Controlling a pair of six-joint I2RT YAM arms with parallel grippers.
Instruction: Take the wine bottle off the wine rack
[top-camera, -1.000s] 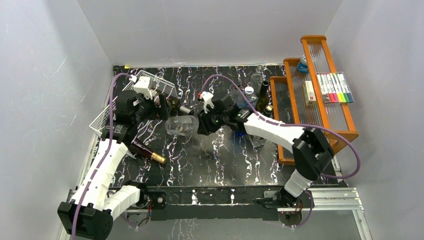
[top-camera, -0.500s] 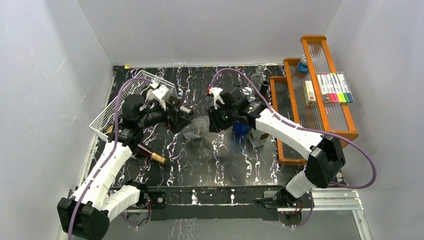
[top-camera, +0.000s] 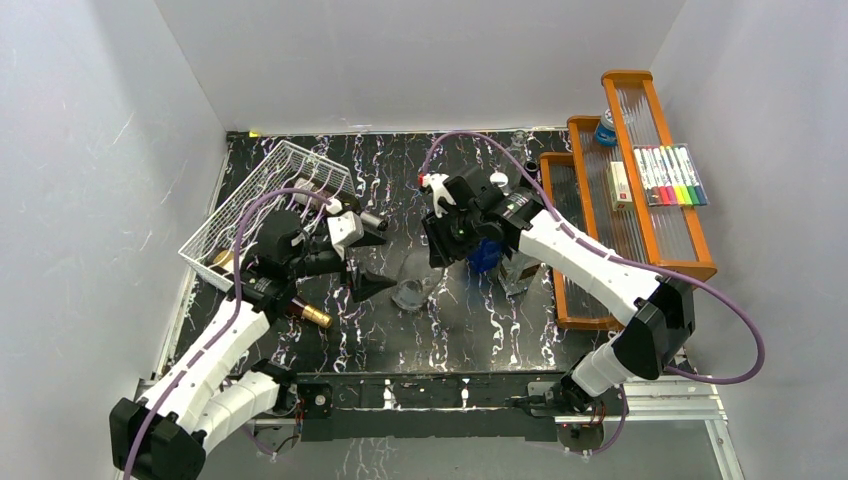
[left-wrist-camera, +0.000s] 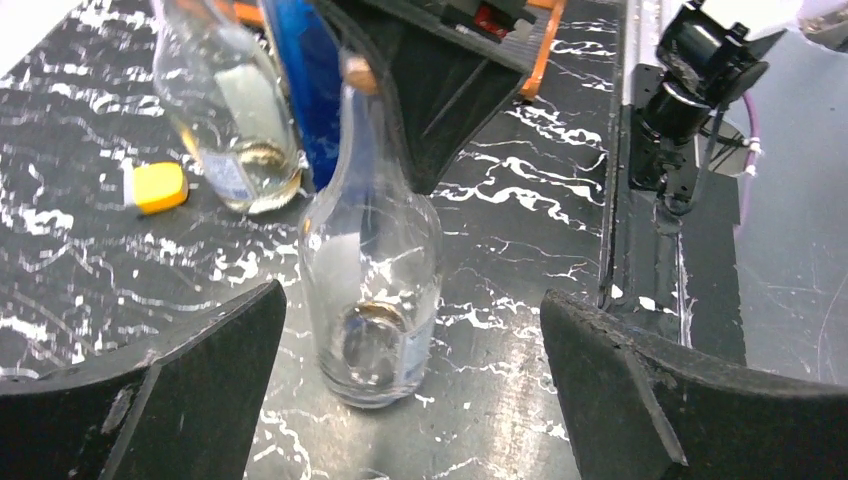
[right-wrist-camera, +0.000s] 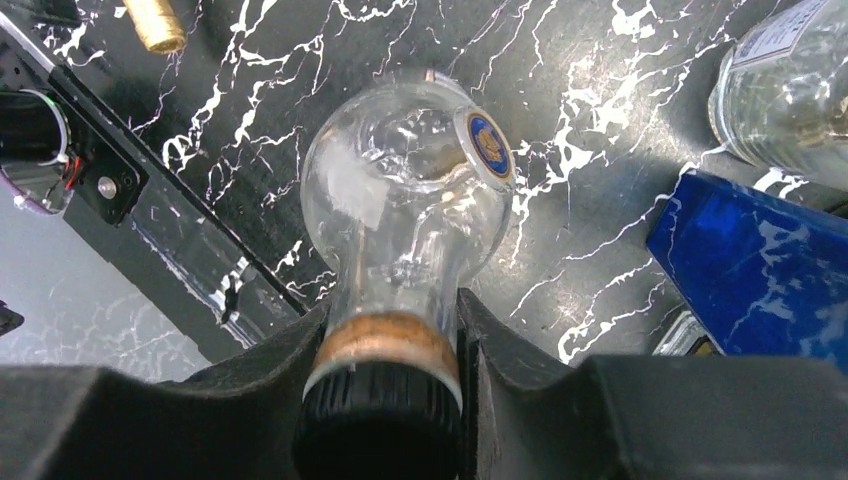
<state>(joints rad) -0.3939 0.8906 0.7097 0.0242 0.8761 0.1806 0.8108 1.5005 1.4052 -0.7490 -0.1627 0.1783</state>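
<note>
— Wine bottle (top-camera: 411, 290), seen from above: where?
— Off the wine rack (top-camera: 262, 198), held above the black marbled table (top-camera: 470, 330), well apart from the white wire. Half a second ago hung tilted in the air, closer to the rack; a second ago lay nearly level between the two arms.
— Held how?
— Pinched at the neck by the right gripper (top-camera: 441, 250), now higher than before. Left gripper (top-camera: 388, 263) spread wide just beside the glass, pulled away from the rack since a second ago.
— Anything else up there?
— Dark bottle (top-camera: 300, 311) with gold foil lying near the rack's lower end, same spot as earlier. Orange shelf (top-camera: 625, 215) with markers (top-camera: 670, 176) at the right.
— And the left wrist view?
— Wine bottle (left-wrist-camera: 372, 290) upright between the two black fingers (left-wrist-camera: 170, 390), a gap on either side, touching neither. Behind it a blue bottle (left-wrist-camera: 300, 90), a second clear bottle (left-wrist-camera: 225, 130) and a yellow cap (left-wrist-camera: 158, 187) on the table.
— Right wrist view?
— Straight down the wine bottle (right-wrist-camera: 400, 200) onto the marble. Right gripper (right-wrist-camera: 385, 345) closed tight on the neck, fingers (right-wrist-camera: 510, 360) pressing both sides just below the black cap (right-wrist-camera: 380, 425).
</note>
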